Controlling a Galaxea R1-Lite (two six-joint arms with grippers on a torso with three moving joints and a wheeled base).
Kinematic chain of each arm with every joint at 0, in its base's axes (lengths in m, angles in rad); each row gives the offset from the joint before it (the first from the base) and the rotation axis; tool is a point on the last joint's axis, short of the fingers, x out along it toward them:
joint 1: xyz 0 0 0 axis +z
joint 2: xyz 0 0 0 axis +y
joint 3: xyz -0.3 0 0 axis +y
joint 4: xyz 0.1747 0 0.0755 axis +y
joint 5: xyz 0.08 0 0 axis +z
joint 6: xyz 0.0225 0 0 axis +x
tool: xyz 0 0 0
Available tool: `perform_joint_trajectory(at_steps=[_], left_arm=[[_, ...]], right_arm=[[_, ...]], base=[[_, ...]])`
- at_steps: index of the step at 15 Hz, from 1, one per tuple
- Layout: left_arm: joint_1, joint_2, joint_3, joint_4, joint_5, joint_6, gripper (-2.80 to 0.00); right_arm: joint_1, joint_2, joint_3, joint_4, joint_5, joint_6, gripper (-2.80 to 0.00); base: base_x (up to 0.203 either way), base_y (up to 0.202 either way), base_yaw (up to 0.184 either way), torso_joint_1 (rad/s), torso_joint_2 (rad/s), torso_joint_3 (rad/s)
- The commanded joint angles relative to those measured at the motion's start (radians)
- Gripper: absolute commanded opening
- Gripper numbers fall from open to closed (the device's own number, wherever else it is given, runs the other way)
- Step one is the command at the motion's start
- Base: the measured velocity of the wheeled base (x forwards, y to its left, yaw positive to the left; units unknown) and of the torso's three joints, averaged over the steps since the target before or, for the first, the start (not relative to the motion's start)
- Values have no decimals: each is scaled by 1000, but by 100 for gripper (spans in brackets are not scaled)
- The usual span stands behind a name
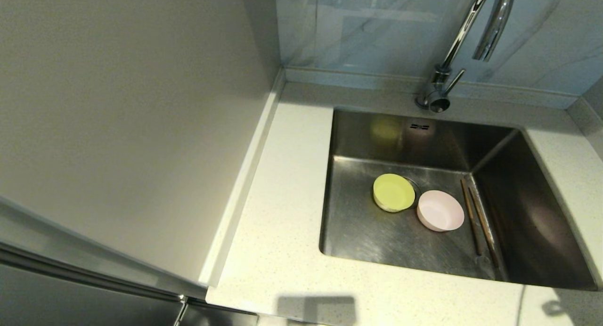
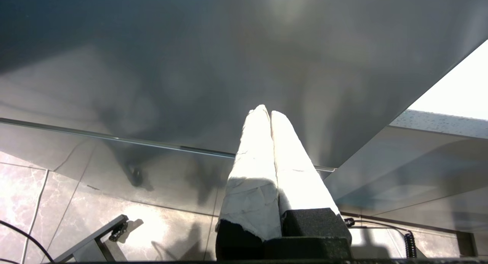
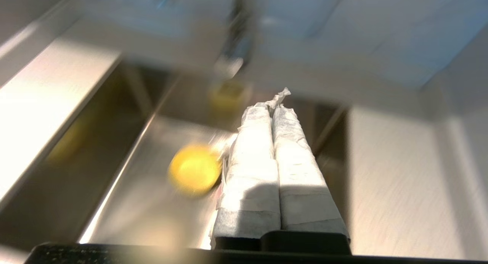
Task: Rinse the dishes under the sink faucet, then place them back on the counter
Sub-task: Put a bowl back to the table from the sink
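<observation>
On the floor of the steel sink [image 1: 372,241] lie a yellow-green bowl [image 1: 393,192], a pale pink bowl [image 1: 440,210] touching it, and two brown chopsticks [image 1: 478,217] along the sink's right wall. The chrome faucet [image 1: 459,38] rises behind the sink, its spout high over it. Neither arm shows in the head view. My right gripper [image 3: 271,109], white-wrapped and shut on nothing, is held in front of the sink with the yellow-green bowl [image 3: 195,169] beyond its fingers. My left gripper [image 2: 265,113] is shut and empty, low beside a cabinet front.
The off-white speckled counter [image 1: 278,213] surrounds the sink on the left, front and right. A plain beige panel [image 1: 122,118] stands tall along the counter's left edge. Grey marbled wall tiles [image 1: 367,29] run behind the faucet.
</observation>
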Motion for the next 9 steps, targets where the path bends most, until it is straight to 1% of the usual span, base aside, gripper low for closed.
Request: perform_joint_trajectory(at_steps=[1, 3, 6, 7, 9], left_arm=[[0, -3, 0, 0, 0, -1, -280], [0, -3, 0, 0, 0, -1, -280], [0, -3, 0, 0, 0, -1, -280], [0, -3, 0, 0, 0, -1, -280], [0, -3, 0, 0, 0, -1, -280]], right_arm=[[49, -229, 158, 22, 1, -21, -280], [83, -353, 237, 93, -9, -37, -280], [132, -546, 305, 284, -45, -52, -280], [140, -579, 334, 322, -58, -64, -280], [165, -581, 393, 337, -123, -81, -280]], base=[[0, 0, 0, 0, 0, 0], [0, 0, 0, 0, 0, 0], [0, 0, 0, 0, 0, 0], [0, 0, 0, 0, 0, 0], [0, 0, 0, 0, 0, 0]])
